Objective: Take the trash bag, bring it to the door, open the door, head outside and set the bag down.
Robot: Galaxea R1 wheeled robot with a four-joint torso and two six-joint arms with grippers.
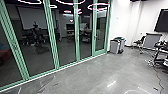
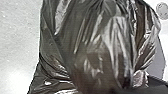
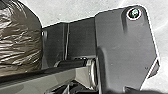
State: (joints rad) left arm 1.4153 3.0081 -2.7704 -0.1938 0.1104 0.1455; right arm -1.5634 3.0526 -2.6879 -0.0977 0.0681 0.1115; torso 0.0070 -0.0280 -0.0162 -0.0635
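Head view: ahead of the base (image 3: 122, 45) and leftward, a green-framed glass wall (image 1: 53, 37) meets smooth gray floor (image 1: 85, 75), open ahead toward boxy bins (image 1: 115, 47). Left wrist view: the trash bag (image 2: 100, 45), glossy creased plastic; I cannot tell either end effector's state. Right wrist view: it bulges roundly beside the base's flat, blunt-cornered plate.

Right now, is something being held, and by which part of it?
Probably the trash bag, by its gathered neck, since its folds draw together in the left wrist view. The grip itself cannot be made out, so this stays a guess.
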